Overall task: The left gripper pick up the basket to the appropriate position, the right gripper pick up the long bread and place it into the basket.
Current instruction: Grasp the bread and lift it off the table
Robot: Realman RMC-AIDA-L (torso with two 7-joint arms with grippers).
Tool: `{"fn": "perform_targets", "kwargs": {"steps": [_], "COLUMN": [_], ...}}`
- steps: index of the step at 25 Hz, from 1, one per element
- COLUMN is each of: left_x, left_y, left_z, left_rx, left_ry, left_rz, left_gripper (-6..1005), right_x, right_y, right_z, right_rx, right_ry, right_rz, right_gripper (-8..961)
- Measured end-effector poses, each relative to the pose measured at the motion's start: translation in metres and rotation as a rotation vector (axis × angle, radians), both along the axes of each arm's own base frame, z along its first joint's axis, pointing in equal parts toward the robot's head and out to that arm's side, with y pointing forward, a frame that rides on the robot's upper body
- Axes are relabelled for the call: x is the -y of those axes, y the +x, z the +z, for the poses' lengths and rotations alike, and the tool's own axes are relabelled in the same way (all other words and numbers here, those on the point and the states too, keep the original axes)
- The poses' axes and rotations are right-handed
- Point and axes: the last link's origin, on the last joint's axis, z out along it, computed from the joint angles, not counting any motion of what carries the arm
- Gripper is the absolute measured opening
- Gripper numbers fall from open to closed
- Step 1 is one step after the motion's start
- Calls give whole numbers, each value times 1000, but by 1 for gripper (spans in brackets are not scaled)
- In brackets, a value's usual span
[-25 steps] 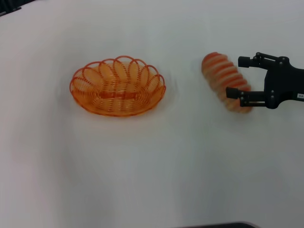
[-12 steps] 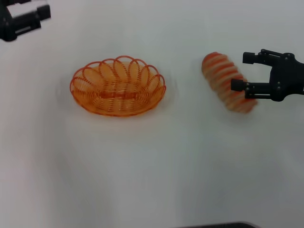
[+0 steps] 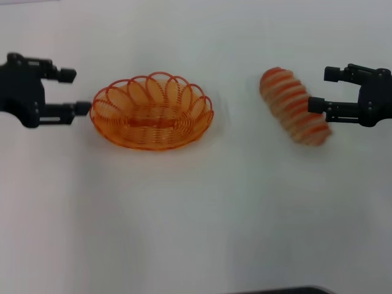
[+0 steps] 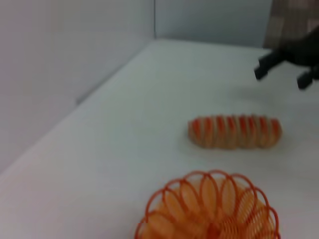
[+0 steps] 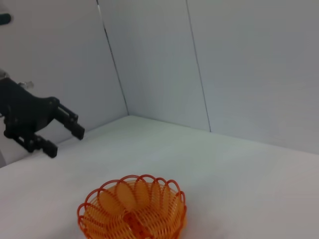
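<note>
**A:** Since half a second ago, the left gripper (image 3: 72,92), a black two-fingered claw on a black arm, has come down from the far left corner to the left end of the basket (image 3: 152,111). Over the same interval the right gripper (image 3: 324,89) has backed off a little toward the right edge.

**B:** Basket entry?

**A:** Oval orange wire basket with a scalloped looped rim, sitting flat on the white tabletop (image 3: 184,208), left of centre in the head view. Nothing in it. It also shows in the left wrist view (image 4: 209,211) and the right wrist view (image 5: 133,209).

**B:** Left jaw state?

**A:** Wide apart, holding nothing. The near prong's tip is just at the basket's left rim; whether it touches, I cannot tell. The far prong is clear of the rim.

**B:** Bread?

**A:** Long bread (image 3: 294,114), an elongated tan loaf with orange-red crosswise stripes, lies flat on the table, well apart from the basket on its right, angled diagonally. The left wrist view shows it beyond the basket (image 4: 234,132).

**B:** Right claw?

**A:** Black, two-fingered, jaws wide, holding nothing. Its near fingertip is beside the loaf's right flank; the far one stands off from the loaf.
</note>
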Motion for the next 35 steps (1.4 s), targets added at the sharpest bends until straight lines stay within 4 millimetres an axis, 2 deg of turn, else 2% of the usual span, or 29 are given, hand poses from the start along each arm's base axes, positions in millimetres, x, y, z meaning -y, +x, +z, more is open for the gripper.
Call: {"fn": "perform_targets", "kwargs": {"steps": [4, 8, 14, 24, 35], "left_x": [2, 5, 12, 31, 41], "left_y": [-12, -19, -34, -57, -66], "left_z": [-6, -8, -12, -12, -7], "left_rx": [-83, -90, -32, 132, 164], "left_ry": [-38, -47, -54, -64, -45], "left_rz": [48, 88, 161, 186, 210], "left_gripper": [627, 626, 626, 627, 631], "right_x": [-2, -3, -5, -7, -8], "right_y": [0, 1, 2, 4, 5], "right_z": [3, 5, 5, 3, 2], "right_rx": [4, 8, 20, 39, 52], "right_ry": [-10, -10, 3, 6, -8], "right_rz": [-8, -12, -18, -26, -28], "right_gripper": [914, 914, 914, 914, 914]}}
